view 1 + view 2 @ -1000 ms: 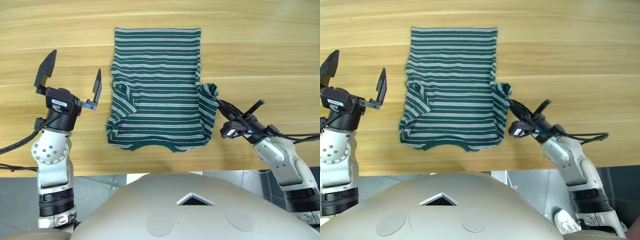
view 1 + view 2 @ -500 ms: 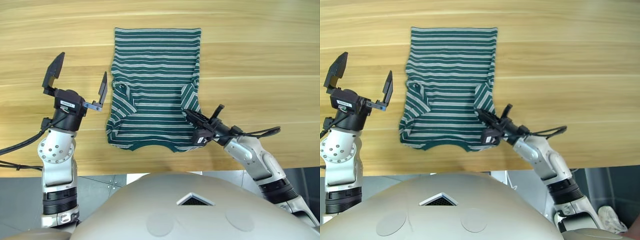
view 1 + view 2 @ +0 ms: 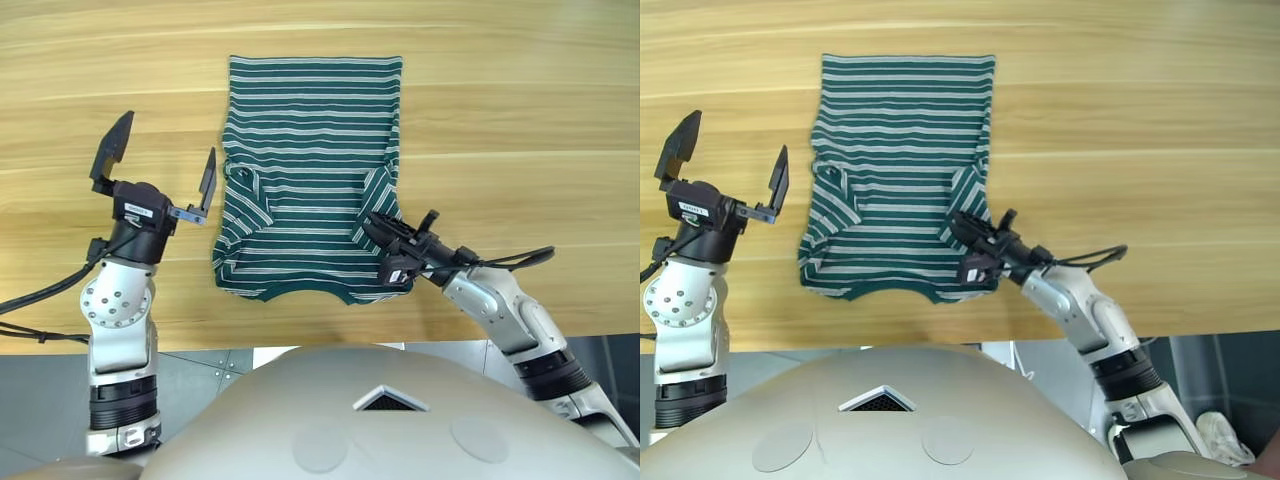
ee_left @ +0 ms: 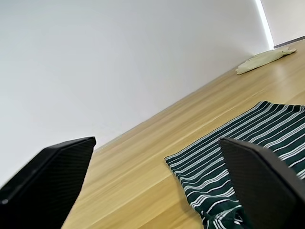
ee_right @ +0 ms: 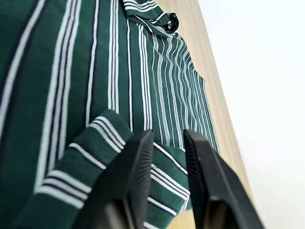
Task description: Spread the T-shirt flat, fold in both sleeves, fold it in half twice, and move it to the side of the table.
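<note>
Tabletop [image 3: 520,120]: light wood planks, white wall [image 4: 119,57] behind its far edge.

T-shirt [image 3: 310,150]: dark green with pale stripes, lying roughly mid-tabletop, long axis running away from the robot. Straight hem on the far side, collar at the near side, close to the tabletop's near edge. Body mostly flat, with some rumpling along the near corners.

Left sleeve [image 3: 245,195]: folded in onto the body, a bit bunched and not crisp.

Right sleeve [image 3: 378,195]: also folded in, lying diagonally across the shirt's right side.

Left claw [image 3: 168,138]: wide open, holding nothing. It's raised off the tabletop just beside the shirt's left edge, about level with the left sleeve, not touching the cloth.

Right claw [image 3: 385,232]: low on the shirt at the near end of the right sleeve, over the near-right part of the body. It's opening, letting go of the cloth.

Pale crumpled cloth [image 4: 261,61]: far end of the tabletop near the wall, well apart from the shirt.
</note>
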